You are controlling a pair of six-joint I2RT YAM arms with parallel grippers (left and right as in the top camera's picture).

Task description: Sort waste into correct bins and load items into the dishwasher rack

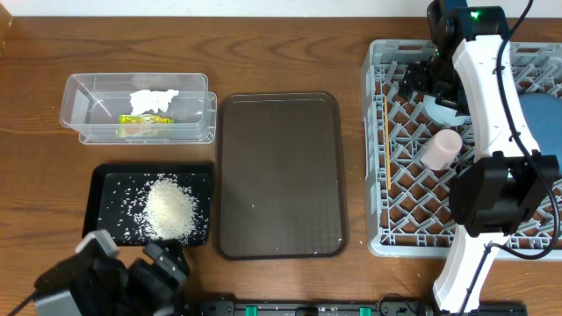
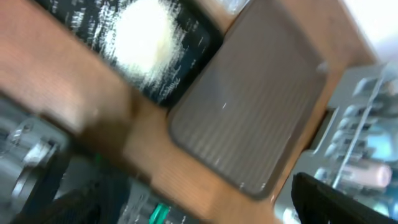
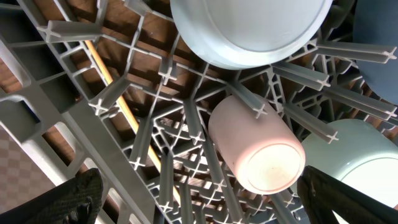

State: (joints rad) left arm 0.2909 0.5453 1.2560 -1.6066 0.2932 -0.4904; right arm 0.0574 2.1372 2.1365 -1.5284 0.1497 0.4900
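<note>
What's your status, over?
Right end effector open, empty, over rack. Left end effector raised by black tray, state unclear. Pink cup, stick racked; rice in black tray; tissue, wrapper in tub. No obstruction seen.

left gripper (image 1: 165, 263): held high, blurred, grip not made out | right gripper (image 3: 211, 202): extended forward, fingers spread wide

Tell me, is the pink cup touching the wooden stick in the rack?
Apart. The right wrist view shows rack pegs and open lattice between the pink cup and the wooden stick; the overhead view shows the same gap.
</note>
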